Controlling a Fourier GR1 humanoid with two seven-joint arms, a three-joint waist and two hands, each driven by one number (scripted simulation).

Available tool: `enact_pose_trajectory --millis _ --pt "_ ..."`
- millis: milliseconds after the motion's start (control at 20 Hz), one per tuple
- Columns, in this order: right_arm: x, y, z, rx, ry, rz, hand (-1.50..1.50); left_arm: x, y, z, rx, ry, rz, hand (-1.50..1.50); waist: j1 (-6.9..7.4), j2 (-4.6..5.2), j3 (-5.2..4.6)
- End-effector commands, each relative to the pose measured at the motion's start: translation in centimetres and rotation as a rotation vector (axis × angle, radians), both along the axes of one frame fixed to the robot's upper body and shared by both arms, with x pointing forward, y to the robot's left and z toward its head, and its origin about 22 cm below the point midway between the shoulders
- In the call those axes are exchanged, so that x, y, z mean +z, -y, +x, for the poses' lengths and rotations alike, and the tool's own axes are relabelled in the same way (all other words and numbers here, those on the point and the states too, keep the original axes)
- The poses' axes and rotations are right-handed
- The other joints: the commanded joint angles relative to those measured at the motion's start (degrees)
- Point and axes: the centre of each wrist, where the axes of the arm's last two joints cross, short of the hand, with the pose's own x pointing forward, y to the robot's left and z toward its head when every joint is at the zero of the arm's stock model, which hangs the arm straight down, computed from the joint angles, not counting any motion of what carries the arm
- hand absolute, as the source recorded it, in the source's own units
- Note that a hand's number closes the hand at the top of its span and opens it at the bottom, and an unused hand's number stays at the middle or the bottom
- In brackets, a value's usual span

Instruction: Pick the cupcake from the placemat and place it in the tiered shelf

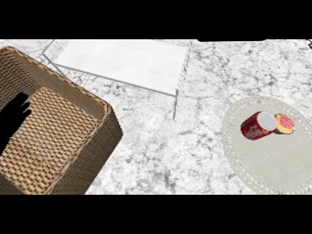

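The bench (pixel 185 151) under me is white marble, mottled with grey veins, and it fills most of the frame. At the lower right lies a pale oval placemat (pixel 290 160) with a soft cloth look and a ring of small beaded stitches round its border; its right edge is cut off by the frame. On the upper part of that mat stand a red can with pale markings and a white top and, right beside it, the small cupcake with a pink, speckled round top.

At the left stands a large woven wicker basket (pixel 84 132) in brown and tan, with a thick braided rim, rounded corners and a finer checked weave on its floor. Its left and lower sides run out of the frame.

At the upper middle I see the tiered shelf (pixel 128 61), a flat white panel on thin grey metal legs, slanted across the marble.

My left robot hand (pixel 9 123) shows only as a black shape over the basket at the left edge; I cannot tell how its fingers are set. My right robot hand just shows as small black tips at the right edge.
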Motion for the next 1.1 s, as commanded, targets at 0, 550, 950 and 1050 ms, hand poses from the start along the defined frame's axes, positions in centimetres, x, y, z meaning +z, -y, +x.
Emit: enact_pose_trajectory --millis 0,550,950,1050 --pt "1.1 3.6 -1.3 0.125 -0.038 -0.001 -1.5 -6.2 2.9 -1.8 0.104 -0.198 -0.192 0.0 0.47 0.7 -0.87" --pt "8.1 6.2 -1.1 0.461 -0.197 -0.145 -1.5 -4.9 4.8 -1.5 0.116 -0.221 -0.2 0.0 0.05 -0.27 -1.09" --pt "9.9 1.9 1.8 0.391 -0.286 -0.354 -1.5 -5.5 4.5 -1.4 0.148 -0.226 -0.192 0.0 -0.87 -0.59 -1.35" --pt "9.0 0.3 2.7 0.371 -0.279 -0.352 -1.5 -6.1 5.1 -2.3 0.142 -0.236 -0.189 0.0 -0.8 -0.69 -1.37"
